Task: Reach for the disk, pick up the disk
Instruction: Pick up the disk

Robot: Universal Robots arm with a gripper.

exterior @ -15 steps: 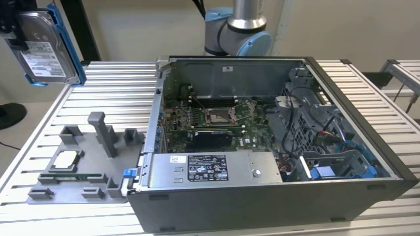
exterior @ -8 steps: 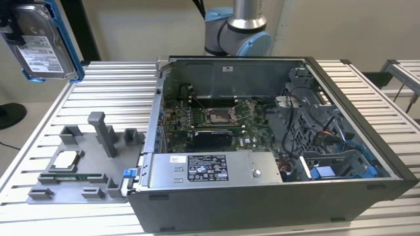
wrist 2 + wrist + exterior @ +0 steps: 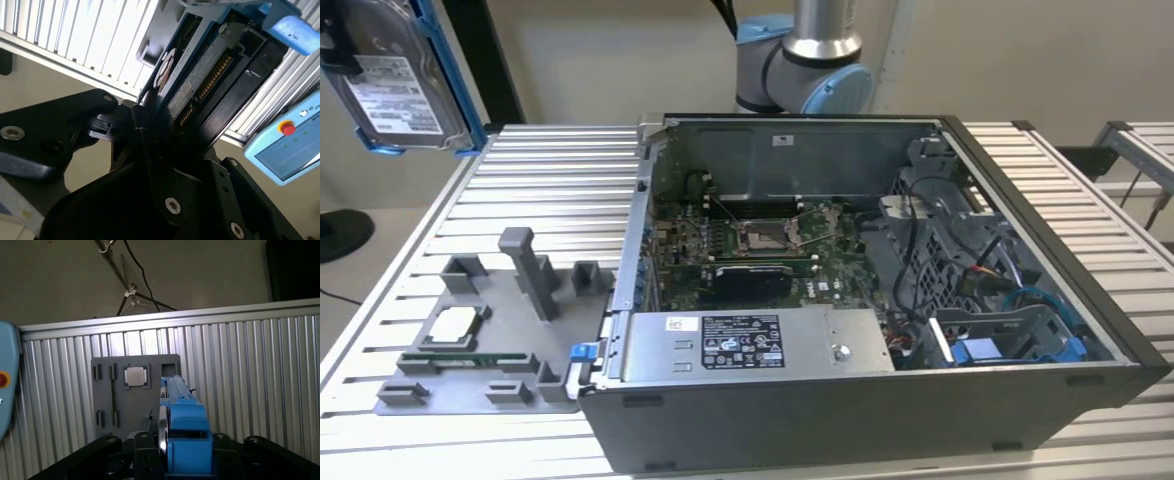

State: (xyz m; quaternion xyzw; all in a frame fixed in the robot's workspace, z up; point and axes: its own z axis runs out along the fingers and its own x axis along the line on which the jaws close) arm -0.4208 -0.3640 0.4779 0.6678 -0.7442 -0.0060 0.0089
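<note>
The disk (image 3: 398, 85) hangs high above the table's far corner at the exterior view's left, a silver-grey drive with a white label and a bright blue bracket along its edge. In the first wrist view the disk (image 3: 181, 422) is seen edge-on, with its blue bracket between the black fingers of my gripper (image 3: 177, 447). The second wrist view shows the disk (image 3: 197, 82) from its connector side, with the gripper (image 3: 162, 132) clamped on its lower end. The gripper is shut on the disk and holds it clear of the table.
An open computer case (image 3: 881, 280) lies on the ribbed aluminium table (image 3: 547, 170). Beside it at the exterior view's left is a grey fixture plate (image 3: 480, 350) with a small square chip (image 3: 454, 325) and a memory stick (image 3: 467, 358). A pale blue pendant (image 3: 287, 145) lies near.
</note>
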